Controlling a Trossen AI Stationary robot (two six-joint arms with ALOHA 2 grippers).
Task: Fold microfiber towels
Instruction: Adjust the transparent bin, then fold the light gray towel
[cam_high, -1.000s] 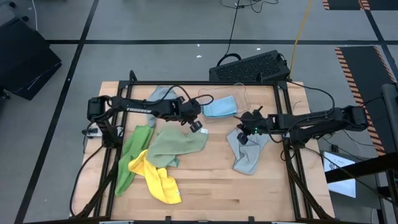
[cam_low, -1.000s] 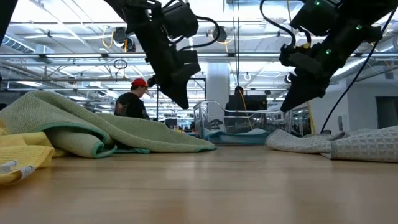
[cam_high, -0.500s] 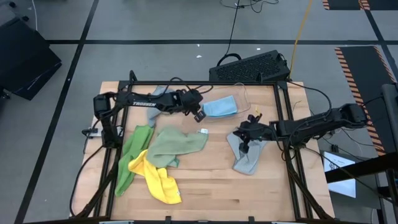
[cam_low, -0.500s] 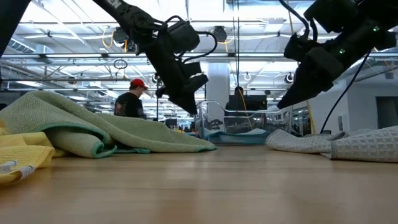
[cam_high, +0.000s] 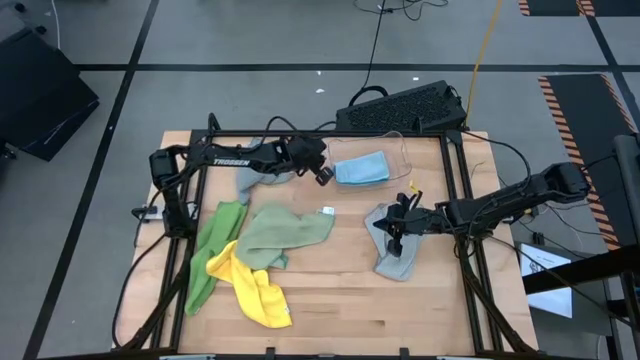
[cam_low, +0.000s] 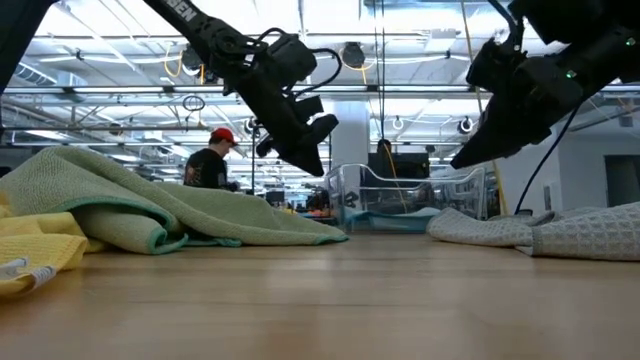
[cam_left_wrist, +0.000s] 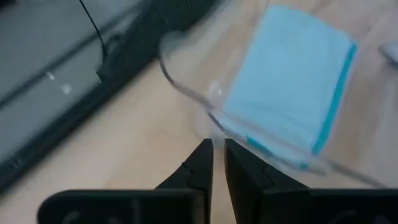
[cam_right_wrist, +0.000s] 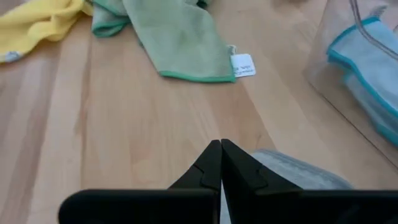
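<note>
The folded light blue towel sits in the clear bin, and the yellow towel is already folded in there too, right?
Not quite. The light blue towel does sit folded in the clear bin, but the yellow towel lies crumpled on the table, beside the bright green towel. The high view shows it.

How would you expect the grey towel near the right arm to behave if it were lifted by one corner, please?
The grey towel lies rumpled in soft folds, so it would probably droop limply. It looks thin, so likely light. Its textured weave suggests it should not slip easily.
</note>
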